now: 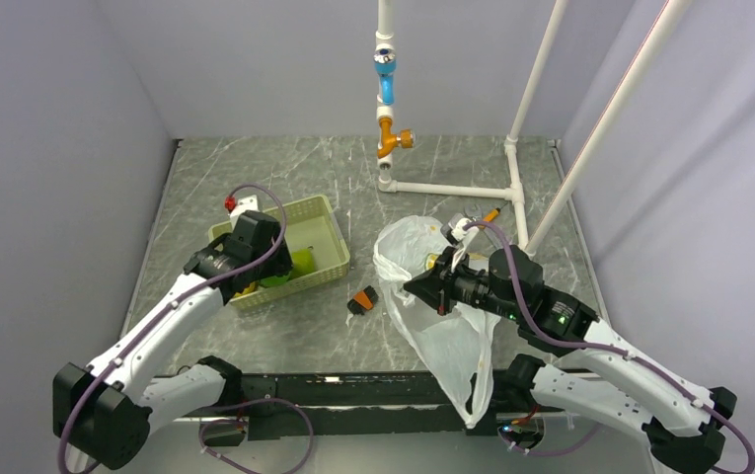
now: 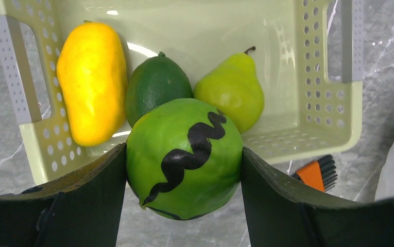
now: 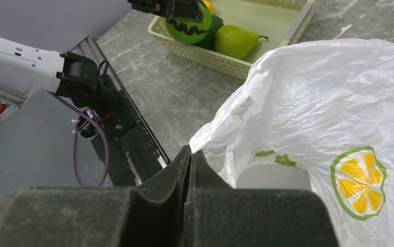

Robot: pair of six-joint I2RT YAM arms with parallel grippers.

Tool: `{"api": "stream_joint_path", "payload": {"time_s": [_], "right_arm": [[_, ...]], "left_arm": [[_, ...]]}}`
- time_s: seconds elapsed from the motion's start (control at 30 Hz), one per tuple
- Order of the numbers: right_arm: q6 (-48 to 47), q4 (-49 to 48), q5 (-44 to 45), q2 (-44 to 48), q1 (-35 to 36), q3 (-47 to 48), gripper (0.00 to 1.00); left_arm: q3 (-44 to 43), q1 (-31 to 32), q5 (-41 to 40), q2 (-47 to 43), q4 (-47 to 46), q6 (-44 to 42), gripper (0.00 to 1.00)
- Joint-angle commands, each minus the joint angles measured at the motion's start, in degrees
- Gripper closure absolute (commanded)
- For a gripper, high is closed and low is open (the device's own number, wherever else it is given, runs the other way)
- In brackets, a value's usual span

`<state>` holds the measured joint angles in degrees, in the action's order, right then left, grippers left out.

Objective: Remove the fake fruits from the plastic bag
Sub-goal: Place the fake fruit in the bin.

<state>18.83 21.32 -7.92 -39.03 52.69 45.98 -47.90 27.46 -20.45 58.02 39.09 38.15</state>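
Top view: my left gripper (image 1: 276, 267) hangs over the pale green lattice-walled plastic basket (image 1: 329, 212). Left wrist: it grasps the dark-striped green plastic ball (image 2: 184, 157) above the basket's wall. Right wrist: my right gripper (image 3: 190, 154) is clenched on the rim of the translucent white plastic bag (image 3: 313, 103).

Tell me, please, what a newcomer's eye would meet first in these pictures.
The striped green ball catches the eye first, held by the left gripper at the pale green basket, where a yellow mango, a dark green fruit and a pear lie. Next comes the white plastic bag to its right, its edge pinched in the shut right gripper.
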Motion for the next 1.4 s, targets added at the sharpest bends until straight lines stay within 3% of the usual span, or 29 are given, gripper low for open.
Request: {"api": "stream_joint_path", "payload": {"time_s": [0.0,0.03,0.1,0.2,0.3,0.47,0.57,0.87,1.03,1.13,1.27,1.37], "right_arm": [[-0.3,-2.4,0.0,-0.8,0.0,2.2,1.0],[-0.3,-2.3,0.0,-1.0,0.0,2.1,1.0],[-0.4,-2.3,-0.2,-1.1,-0.1,1.7,1.0],[-0.7,-1.8,-0.1,-1.8,0.0,1.9,1.0],[-1.0,-1.8,-0.1,-2.0,0.0,2.0,1.0],[-1.3,-1.4,0.5,-2.2,0.0,2.4,1.0],[-1.2,-1.3,0.6,-2.0,-0.1,2.2,1.0],[-0.6,-1.0,0.8,-1.4,0.0,1.7,1.0],[-0.5,-1.0,0.7,-1.4,0.0,1.6,1.0],[-0.4,-0.5,0.7,-1.2,0.0,1.7,1.0],[-0.3,-0.5,1.1,-0.9,0.0,1.5,1.0],[-0.4,-0.9,1.0,-1.2,0.0,1.4,1.0]], "left_arm": [[-0.9,-2.7,4.0,2.7,-2.6,-2.3,0.94],[-1.1,-3.1,4.4,3.1,-2.7,-2.5,0.9],[-1.2,-3.7,4.4,3.6,-3.0,-3.0,0.67],[-0.8,-4.4,4.0,3.5,-4.0,-3.2,0.53],[-1.0,-5.7,7.9,4.2,-6.4,-4.0,0.54],[-3.1,-6.5,24.7,7.1,-14.4,-6.9,0.61],[-4.1,-6.4,30.7,9.2,-18.8,-6.4,0.62],[-6.6,-6.3,33.0,18.7,-22.3,-5.2,0.55],[-8.0,-6.2,34.4,23.6,-23.5,-5.1,0.46],[-10.2,-6.2,32.9,27.0,-20.7,-5.1,0.44],[-8.5,-5.4,29.1,26.4,-20.0,-5.6,0.28],[-6.7,-5.2,29.4,25.2,-21.0,-5.6,0.01]]}}
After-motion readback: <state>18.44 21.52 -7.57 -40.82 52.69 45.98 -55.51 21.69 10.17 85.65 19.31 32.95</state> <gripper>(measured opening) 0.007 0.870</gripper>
